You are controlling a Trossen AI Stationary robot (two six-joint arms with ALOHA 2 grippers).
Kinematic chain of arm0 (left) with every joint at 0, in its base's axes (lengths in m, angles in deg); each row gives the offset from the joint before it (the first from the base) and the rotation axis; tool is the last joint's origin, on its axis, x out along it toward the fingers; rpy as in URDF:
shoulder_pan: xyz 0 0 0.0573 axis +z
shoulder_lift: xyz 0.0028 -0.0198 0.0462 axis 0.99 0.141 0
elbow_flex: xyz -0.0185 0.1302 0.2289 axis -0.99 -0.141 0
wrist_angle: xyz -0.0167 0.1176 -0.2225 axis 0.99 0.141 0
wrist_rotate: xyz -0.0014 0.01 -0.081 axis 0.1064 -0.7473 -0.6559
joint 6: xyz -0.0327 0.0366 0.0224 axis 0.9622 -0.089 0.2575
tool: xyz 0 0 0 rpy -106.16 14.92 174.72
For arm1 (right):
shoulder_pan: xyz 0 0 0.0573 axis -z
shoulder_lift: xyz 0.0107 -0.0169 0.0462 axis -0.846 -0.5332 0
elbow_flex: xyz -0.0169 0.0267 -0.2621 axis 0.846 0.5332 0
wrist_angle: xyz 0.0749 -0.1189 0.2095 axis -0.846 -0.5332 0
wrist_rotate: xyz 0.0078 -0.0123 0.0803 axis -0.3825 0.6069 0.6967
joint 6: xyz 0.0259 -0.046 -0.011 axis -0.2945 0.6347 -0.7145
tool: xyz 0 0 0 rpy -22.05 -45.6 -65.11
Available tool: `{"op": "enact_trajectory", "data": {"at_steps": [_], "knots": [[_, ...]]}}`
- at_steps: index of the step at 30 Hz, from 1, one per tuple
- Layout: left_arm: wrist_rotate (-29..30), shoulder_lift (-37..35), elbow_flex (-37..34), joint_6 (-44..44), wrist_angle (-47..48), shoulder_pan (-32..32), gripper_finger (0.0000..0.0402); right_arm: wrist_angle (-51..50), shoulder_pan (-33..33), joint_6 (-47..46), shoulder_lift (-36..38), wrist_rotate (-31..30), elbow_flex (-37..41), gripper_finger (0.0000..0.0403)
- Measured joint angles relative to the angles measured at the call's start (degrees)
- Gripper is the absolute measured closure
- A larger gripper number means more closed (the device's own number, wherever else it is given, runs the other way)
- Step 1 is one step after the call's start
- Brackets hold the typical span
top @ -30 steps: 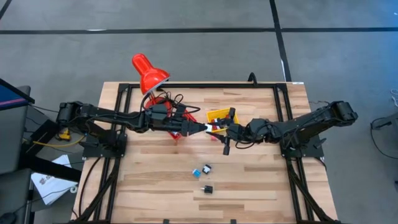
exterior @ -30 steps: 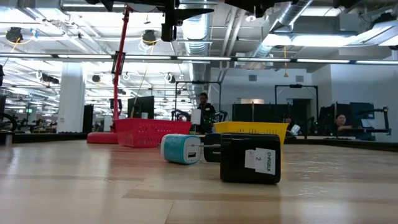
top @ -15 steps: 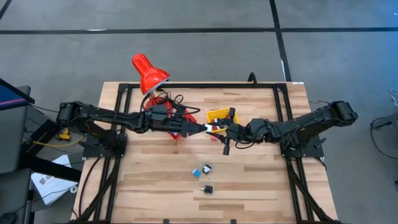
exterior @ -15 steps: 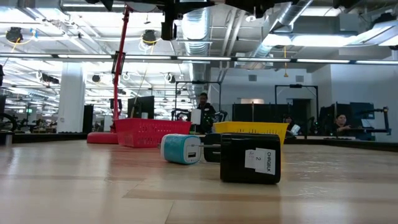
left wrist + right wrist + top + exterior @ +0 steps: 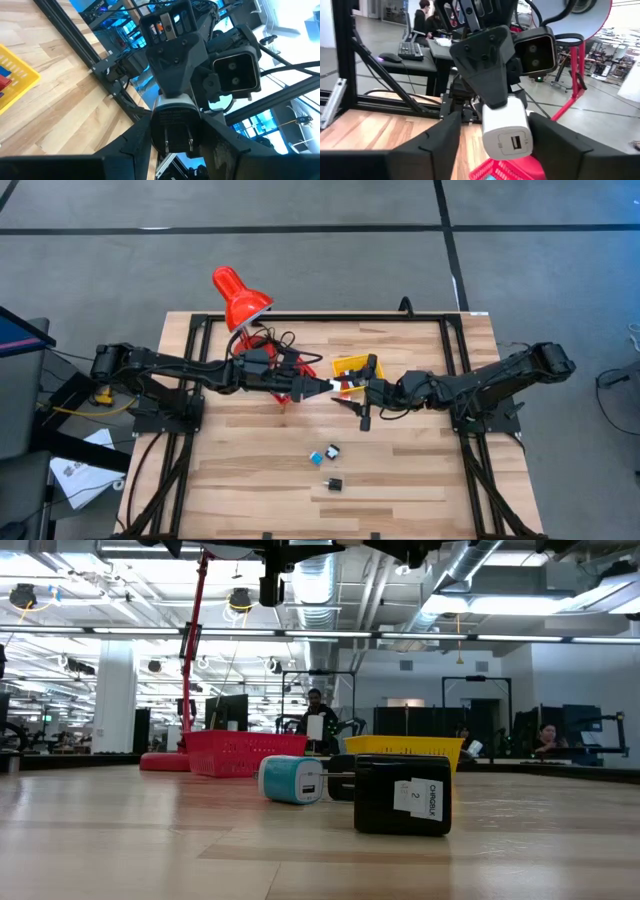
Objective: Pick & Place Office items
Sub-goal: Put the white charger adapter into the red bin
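1. Just beside the yellow basket (image 5: 352,366), on its near side and above the table (image 5: 420,480), the two arms meet tip to tip.
2. The left gripper (image 5: 320,385) is clamped on a white charger (image 5: 505,127), prongs facing its own wrist.
3. The right gripper (image 5: 352,391) stands spread around the charger's other end, with a clear gap on one side only, gripping nothing.
4. Well apart from the yellow basket, toward the table's front, lie a cyan piece (image 5: 291,779) and a black block (image 5: 403,793).
5. A red basket (image 5: 245,752) and a red desk lamp (image 5: 240,298) stand to the yellow basket's left.
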Motion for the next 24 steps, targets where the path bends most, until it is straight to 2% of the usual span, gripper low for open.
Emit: {"op": "enact_trajectory", "data": {"at_steps": [6, 10, 18, 24], "knots": [[0.03, 0.0, 0.0, -4.56, 1.03, 0.0, 0.0265, -1.7, -0.83, -0.22, 0.92, -0.36, 0.0, 0.0121], [0.53, 0.0, 0.0, -9.1, 6.5, 0.44, 0.0267, -5.83, -1.69, -2.78, 6.7, -0.87, 0.0, 0.0097], [10.78, 0.0, 0.0, -12.81, 26.35, 3.14, 0.0267, -22.69, -1.38, -6.06, 19.73, -0.95, 0.0, 0.009], [13.09, 0.0, 0.0, -12.65, 40.22, 7.39, 0.0267, -28.55, -0.24, -12.14, 22.56, -0.99, 0.0, 0.0091]]}}
